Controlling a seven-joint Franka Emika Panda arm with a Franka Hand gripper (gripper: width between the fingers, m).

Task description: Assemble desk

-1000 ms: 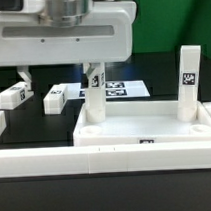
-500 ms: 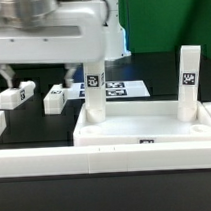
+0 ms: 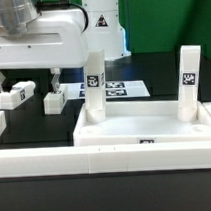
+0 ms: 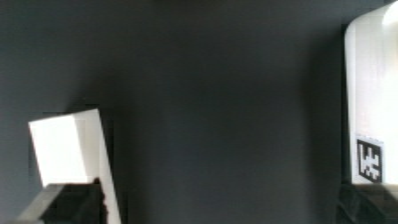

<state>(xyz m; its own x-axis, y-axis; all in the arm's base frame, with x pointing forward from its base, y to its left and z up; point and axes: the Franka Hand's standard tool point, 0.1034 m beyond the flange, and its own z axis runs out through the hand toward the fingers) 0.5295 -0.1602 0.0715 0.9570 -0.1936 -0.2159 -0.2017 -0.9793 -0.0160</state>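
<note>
blocked: upright legs [image 3: 96, 99] at desk top [image 3: 125, 132] corners | free: between them

Pincer [image 3: 27, 85]: wide boxy white housing with rounded corners and a faint grey line running along its front face. On top sits a short silver-grey cylindrical flange [image 3: 13, 8] with a dull metal finish. Two slim fingers [image 3: 54, 78] come out of the housing's underside, light grey, narrow and flat-sided. Behind it is a white rounded arm link [image 3: 102, 16], smooth shell, with a small dark marking on the front that's too blurred to read. Wrist view shows the dark table top, a white block at left and a white post with a tag at right.
</note>
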